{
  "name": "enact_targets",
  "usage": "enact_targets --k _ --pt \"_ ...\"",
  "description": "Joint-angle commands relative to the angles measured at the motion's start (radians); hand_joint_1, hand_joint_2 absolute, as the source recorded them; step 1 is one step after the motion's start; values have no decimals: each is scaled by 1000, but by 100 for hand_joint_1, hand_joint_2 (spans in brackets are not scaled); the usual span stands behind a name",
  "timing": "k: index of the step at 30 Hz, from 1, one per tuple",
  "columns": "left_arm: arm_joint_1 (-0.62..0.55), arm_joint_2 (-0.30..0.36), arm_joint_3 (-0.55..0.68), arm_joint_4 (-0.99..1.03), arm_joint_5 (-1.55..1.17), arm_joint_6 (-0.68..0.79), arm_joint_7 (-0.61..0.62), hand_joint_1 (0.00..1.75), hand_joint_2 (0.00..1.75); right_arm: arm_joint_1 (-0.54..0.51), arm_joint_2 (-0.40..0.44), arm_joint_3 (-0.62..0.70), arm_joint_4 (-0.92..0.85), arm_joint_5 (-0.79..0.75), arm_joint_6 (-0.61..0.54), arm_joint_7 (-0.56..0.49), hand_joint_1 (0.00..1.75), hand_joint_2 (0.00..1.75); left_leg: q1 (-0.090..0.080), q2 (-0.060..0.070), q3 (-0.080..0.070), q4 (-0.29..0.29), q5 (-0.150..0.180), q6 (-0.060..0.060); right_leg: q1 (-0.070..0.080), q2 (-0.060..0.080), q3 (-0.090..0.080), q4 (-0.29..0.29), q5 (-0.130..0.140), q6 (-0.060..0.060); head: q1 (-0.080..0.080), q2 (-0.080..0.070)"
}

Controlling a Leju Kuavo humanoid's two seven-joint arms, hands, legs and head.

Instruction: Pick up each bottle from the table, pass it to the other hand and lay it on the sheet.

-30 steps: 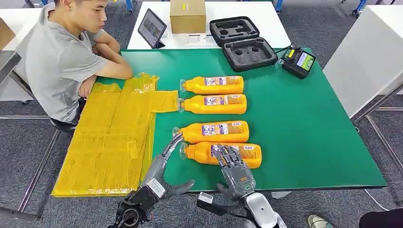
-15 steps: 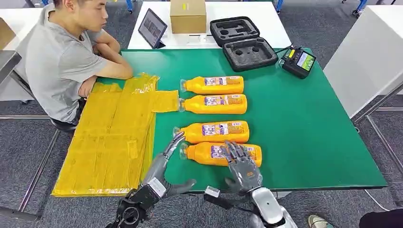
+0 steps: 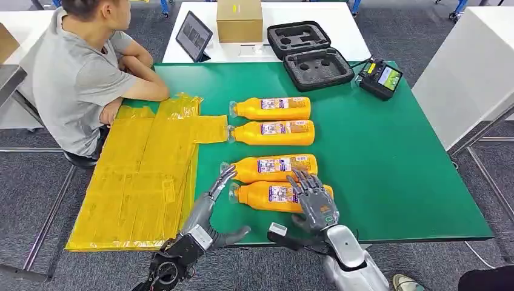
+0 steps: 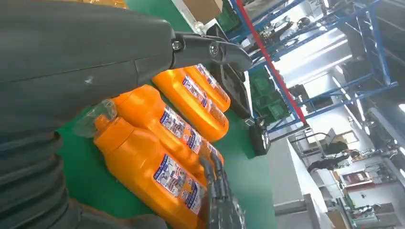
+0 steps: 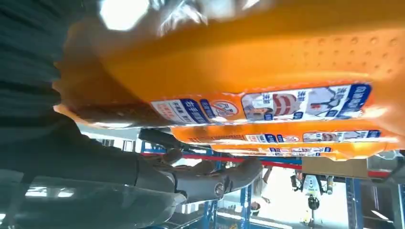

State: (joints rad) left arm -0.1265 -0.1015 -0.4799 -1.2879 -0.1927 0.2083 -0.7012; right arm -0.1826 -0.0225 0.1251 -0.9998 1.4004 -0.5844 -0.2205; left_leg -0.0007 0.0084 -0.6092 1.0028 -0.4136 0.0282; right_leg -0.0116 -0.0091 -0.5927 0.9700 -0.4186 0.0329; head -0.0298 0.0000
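Four orange bottles lie on their sides on the green table [image 3: 394, 163], caps toward the yellow sheet [image 3: 145, 176]. My right hand [image 3: 313, 203] is spread over the base end of the nearest bottle [image 3: 263, 196], fingers lying across its top, not closed round it. In the right wrist view that nearest bottle [image 5: 248, 57] sits close against the palm. My left hand [image 3: 205, 215] is open at the table's front edge, its fingertips near the caps of the two closest bottles. The left wrist view has the nearest bottle [image 4: 148, 171] and the second bottle [image 4: 162, 119] side by side.
A person [image 3: 79, 73] sits at the table's left side, forearm resting by the sheet's far end. At the back stand a tablet [image 3: 194, 35], a cardboard box [image 3: 239, 19], a black foam case [image 3: 309, 54] and a controller [image 3: 380, 77]. A white table [image 3: 467, 66] is to the right.
My right hand has moved forward and rightward, from the bottle's middle to its base end. The left hand has barely shifted. The person has turned their head away.
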Motion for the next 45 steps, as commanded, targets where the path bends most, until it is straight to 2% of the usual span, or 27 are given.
enact_targets --k 1,8,15,16,19,20,21,24,35,45 --pt "-34 -1 -8 54 -1 1 3 0 175 -75 1 5 153 0 6 -3 0 175 1 -1 2 -1 -1 -1 1 0 3 -1 -1 -1 0 0" --pt "-39 -4 -7 51 -6 -3 3 0 175 -114 1 28 204 -4 11 -4 0 175 1 0 3 -1 -1 -1 1 1 3 -1 -1 -1 0 0" --pt "-23 3 5 30 -17 0 9 0 175 -173 2 45 303 -36 67 -12 0 175 1 0 3 -1 -1 -2 1 2 3 -1 0 -1 0 0" --pt "-25 3 5 29 -21 -2 11 0 175 -177 2 49 314 -44 81 -18 19 175 1 0 2 -1 0 -1 1 1 3 -1 0 -1 0 0" --pt "-26 2 5 28 -22 -3 11 0 175 -176 2 50 315 -46 80 -20 19 175 0 0 3 -1 0 -1 0 1 3 -1 0 -1 0 0" --pt "-26 2 5 28 -22 -3 11 0 175 -176 2 50 315 -46 80 -20 161 175 1 0 4 -1 -1 -1 1 1 4 -1 0 -1 0 0" --pt "-26 1 7 29 -27 -6 14 0 175 -177 -3 60 322 -56 100 -26 175 175 1 0 3 -1 0 -1 1 1 3 -1 0 -1 0 0" --pt "-26 1 10 30 -32 -7 15 0 175 -165 -1 67 318 -65 107 -28 173 175 1 -1 3 -1 0 -1 1 0 4 -1 0 -1 0 0" --pt "-30 -4 8 33 -42 -14 15 0 175 -32 5 79 162 -86 129 -19 117 175 2 -4 6 -1 -1 -2 2 -3 7 -2 -2 -1 0 0" --pt "-32 -6 8 32 -42 -14 15 0 175 -33 4 78 160 -86 130 -19 117 175 1 -3 7 -1 -1 -1 1 -2 7 -2 -1 -1 0 0"
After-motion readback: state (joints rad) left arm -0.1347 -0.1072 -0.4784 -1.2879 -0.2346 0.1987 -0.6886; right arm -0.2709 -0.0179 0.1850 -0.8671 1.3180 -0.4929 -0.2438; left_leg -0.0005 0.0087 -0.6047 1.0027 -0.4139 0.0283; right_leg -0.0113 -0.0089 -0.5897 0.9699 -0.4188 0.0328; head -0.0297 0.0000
